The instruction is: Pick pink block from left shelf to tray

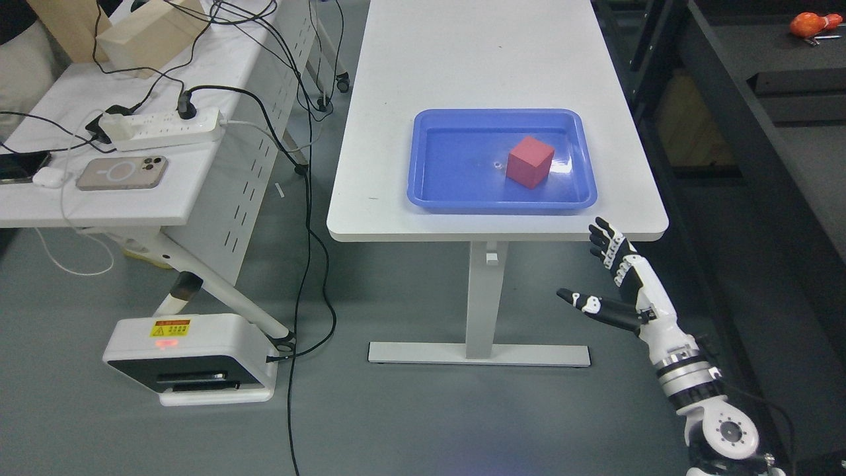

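A pink-red block (529,162) sits upright inside the blue tray (429,192), right of the tray's middle. The tray lies on the white table (476,59). My right hand (588,271) hangs below and in front of the table's near right corner, fingers spread and thumb out, holding nothing. It is well clear of the block and tray. The left arm does not show.
A dark shelf unit (747,132) runs along the right, with an orange object (814,25) on it. At left, a second white table (132,198) carries a power strip (168,127), a phone (122,173), cables and boxes. A white base unit (192,357) sits on the floor.
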Robot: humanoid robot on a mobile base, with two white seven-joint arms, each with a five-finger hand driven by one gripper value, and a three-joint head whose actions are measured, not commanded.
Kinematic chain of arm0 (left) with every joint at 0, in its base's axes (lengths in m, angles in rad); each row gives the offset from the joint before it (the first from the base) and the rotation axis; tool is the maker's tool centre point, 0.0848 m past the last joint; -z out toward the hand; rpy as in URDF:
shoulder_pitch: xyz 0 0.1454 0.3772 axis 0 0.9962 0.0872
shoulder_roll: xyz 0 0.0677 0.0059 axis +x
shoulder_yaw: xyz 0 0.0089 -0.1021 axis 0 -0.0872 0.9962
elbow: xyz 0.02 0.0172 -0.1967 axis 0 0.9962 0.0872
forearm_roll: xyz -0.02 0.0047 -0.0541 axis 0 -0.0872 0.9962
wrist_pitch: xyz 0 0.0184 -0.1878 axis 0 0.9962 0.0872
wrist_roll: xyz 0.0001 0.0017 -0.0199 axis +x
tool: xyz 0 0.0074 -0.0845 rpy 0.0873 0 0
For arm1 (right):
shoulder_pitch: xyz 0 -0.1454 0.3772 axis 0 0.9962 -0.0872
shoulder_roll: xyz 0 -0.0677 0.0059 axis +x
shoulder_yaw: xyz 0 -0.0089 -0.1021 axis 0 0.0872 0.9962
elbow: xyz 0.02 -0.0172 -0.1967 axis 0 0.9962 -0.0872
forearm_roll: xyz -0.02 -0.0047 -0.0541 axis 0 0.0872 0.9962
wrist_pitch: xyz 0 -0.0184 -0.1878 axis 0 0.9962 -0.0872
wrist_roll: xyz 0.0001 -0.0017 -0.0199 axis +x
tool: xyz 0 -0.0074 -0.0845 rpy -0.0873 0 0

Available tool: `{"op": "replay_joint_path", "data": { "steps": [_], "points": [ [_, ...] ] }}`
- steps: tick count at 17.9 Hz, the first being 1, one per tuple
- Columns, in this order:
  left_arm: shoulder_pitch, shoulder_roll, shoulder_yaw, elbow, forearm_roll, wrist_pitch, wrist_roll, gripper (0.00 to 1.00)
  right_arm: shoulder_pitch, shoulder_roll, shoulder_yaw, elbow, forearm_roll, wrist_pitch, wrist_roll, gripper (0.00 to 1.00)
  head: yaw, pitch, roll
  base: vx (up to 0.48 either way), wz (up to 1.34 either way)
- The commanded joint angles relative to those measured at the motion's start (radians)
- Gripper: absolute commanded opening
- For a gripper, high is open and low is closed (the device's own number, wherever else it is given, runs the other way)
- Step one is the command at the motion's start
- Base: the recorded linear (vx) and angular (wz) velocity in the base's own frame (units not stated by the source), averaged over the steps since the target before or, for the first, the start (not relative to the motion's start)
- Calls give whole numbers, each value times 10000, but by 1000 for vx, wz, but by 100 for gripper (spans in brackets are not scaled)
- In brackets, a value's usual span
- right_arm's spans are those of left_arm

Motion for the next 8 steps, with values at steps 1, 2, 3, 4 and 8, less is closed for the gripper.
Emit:
{"op": "replay_joint_path", "data": {
  "steps": [1,2,3,4,8],
  "points": [
    [-293,175,0,-175,0,-6,6,100,-4,-175,8,201,258,-31,-7,100,0,0,0,-111,107],
    [-293,175,0,-175,0,-6,6,100,-4,-175,23,201,258,-31,-22,100,0,0,0,-111,107],
    [-293,175,0,-175,0,-6,6,100,-19,-175,23,201,258,-31,-22,100,0,0,0,-82,70],
    [-293,175,0,-175,0,-6,6,100,-19,-175,23,201,258,-31,-7,100,0,0,0,-82,70],
    [-308,175,0,-175,0,-6,6,100,-19,-175,23,201,258,-31,-22,100,0,0,0,-29,5]
  ]
}}
